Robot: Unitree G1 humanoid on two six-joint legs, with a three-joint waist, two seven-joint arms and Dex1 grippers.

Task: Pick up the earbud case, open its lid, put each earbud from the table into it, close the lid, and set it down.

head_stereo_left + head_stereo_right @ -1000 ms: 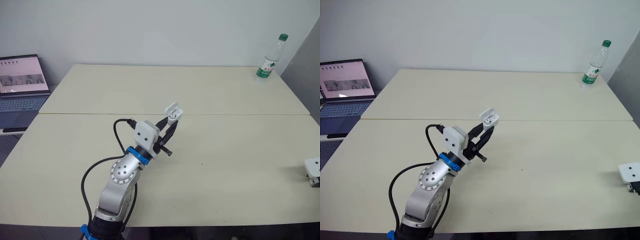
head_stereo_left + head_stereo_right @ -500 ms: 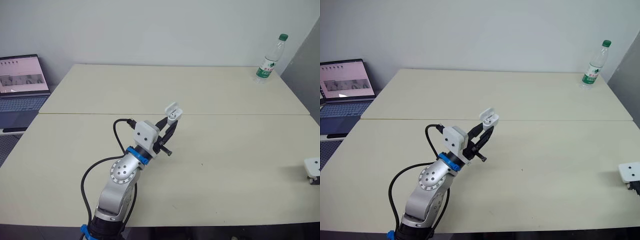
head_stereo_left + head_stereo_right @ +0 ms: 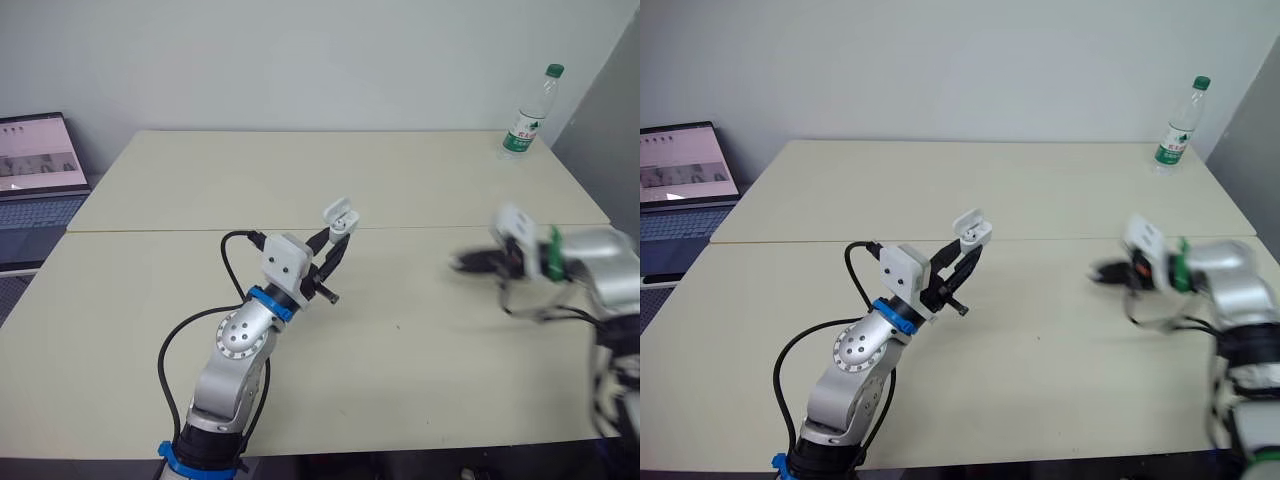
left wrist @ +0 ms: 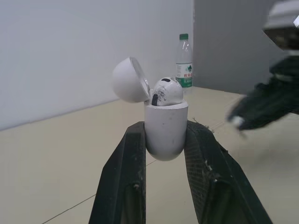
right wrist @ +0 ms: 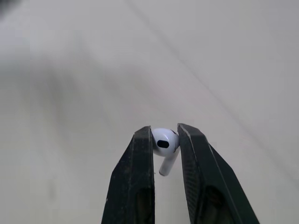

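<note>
Item: earbud case (image 4: 166, 126); white, held upright above the table (image 3: 420, 380) near its middle, not resting on it; lid (image 4: 128, 80) hinged fully back; one seated earbud (image 4: 167, 91) sits in the mouth of the case, its head showing above the rim.

Item: left gripper (image 4: 164, 140); the two black fingers are closed snugly on the lower body of the case, one on each side; the opening of the case points up and is unobstructed.

Item: right gripper (image 5: 164, 137); fingers nearly together, pinching the second earbud (image 5: 163, 144) by its head, stem hanging below the tips; held in the air over the table on the robot's right, well apart from the case.

Item: water bottle (image 3: 527, 112); upright at the far right corner of the table; not involved.

Item: laptop (image 3: 35, 170); open, beside the table on the left; not involved.

Step in hand, by judgement: carrying the second earbud to the open case; pick-up, lid opening and the first earbud appear done.

Next move, by judgement: bring the right gripper across to the case; turn the earbud so its stem points down into the free socket beside the seated one; lower it, let go; the lid remains to be closed and the case to be set down.
</note>
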